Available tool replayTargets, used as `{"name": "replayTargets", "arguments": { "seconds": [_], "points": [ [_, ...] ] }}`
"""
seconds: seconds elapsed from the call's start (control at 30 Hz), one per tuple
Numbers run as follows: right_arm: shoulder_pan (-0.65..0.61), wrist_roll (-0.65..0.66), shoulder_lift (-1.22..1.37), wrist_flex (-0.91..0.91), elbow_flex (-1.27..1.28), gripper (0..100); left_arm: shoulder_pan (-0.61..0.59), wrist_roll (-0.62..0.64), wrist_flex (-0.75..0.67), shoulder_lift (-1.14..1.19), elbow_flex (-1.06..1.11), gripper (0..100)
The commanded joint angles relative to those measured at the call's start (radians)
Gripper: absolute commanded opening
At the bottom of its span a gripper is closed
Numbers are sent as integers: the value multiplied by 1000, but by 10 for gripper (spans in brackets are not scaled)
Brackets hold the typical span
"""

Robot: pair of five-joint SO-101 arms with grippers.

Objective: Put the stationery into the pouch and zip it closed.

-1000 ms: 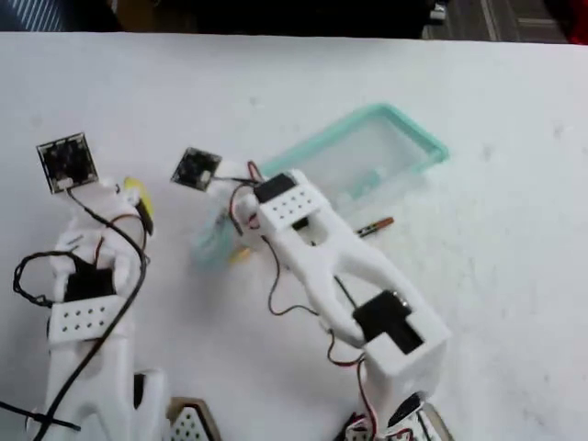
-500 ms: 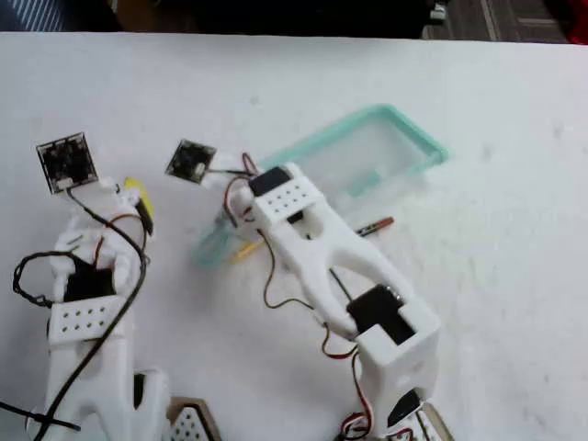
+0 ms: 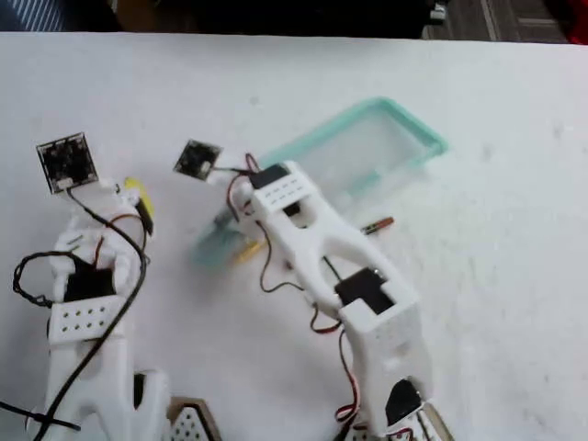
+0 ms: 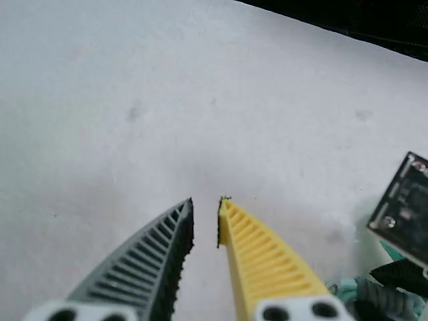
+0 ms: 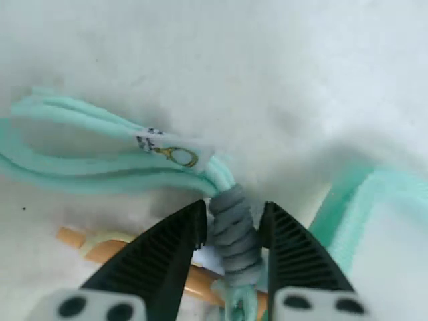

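Pouch (image 3: 367, 152), clear with a teal border, lies flat near the middle of the table (image 3: 514, 276). Its grey corded zipper pull (image 5: 234, 231) sits at the near-left end, clamped between the fingers of the right gripper (image 5: 234, 206). An orange pen (image 5: 93, 249) lies under that end of the pouch. A second pen (image 3: 377, 225) rests on the table just beside the pouch's near edge. The left gripper (image 4: 205, 200) hangs over bare table well left of the pouch, fingers a narrow slit apart, holding nothing.

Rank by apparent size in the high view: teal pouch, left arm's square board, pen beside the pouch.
1. Teal pouch, largest.
2. Square board, raised nearer the camera, so unsure.
3. Pen, smallest; the right arm may hide part.
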Motion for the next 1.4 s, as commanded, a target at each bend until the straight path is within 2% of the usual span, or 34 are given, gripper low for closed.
{"name": "replayTargets", "arguments": {
  "seconds": [0.0,0.1,0.3,0.67,1.2,1.37],
  "points": [
    [18,14,-24,-7,-37,16,-8,8,-28,-4,-15,98],
    [19,14,-51,13,-37,46,-7,8,-28,-4,-15,98],
    [25,14,-219,84,-37,16,-7,8,-28,-4,-14,98],
    [157,6,-553,197,-37,16,-7,8,-28,-4,-15,98],
    [338,6,-1021,180,-38,16,5,5,-28,-4,-12,98],
    [412,6,-1110,125,-38,16,24,2,-21,-4,-11,98]
  ]
}}
